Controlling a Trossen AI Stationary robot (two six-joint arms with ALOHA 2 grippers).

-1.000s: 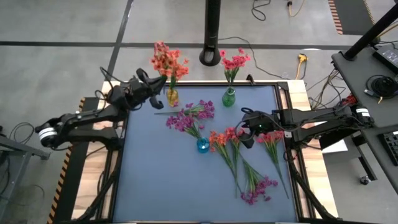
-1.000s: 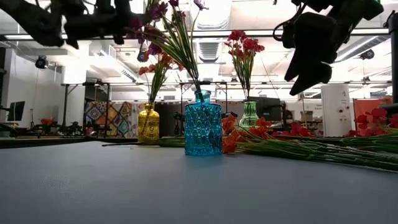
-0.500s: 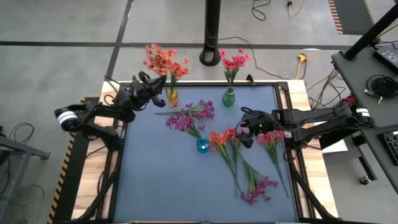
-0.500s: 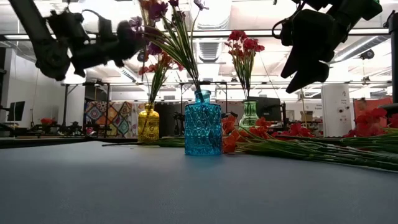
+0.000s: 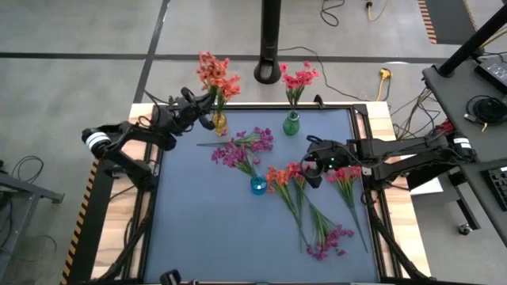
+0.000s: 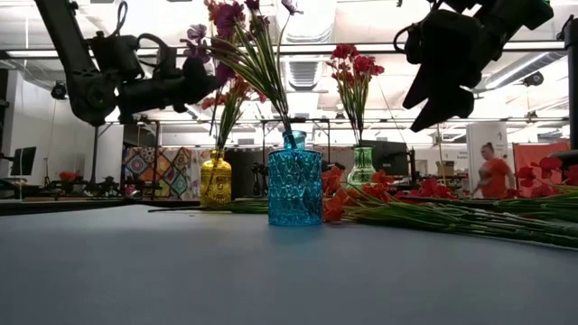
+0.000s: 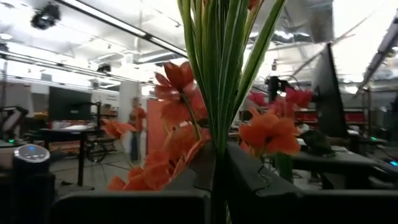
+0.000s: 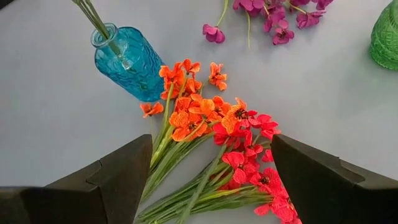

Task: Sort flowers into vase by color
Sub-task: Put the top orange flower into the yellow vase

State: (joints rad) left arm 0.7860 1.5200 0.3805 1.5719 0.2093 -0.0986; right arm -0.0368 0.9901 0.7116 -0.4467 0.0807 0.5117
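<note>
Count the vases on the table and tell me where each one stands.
3. The yellow vase is at the far left edge, the green vase at the far edge right of it, and the blue vase near the middle.

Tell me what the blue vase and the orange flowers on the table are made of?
The blue vase looks like clear tinted glass: it shines, has a moulded diamond pattern, and stems show through it. The orange flowers look like fabric or plastic fakes; their petals are flat and evenly coloured, though I can't be sure.
</note>
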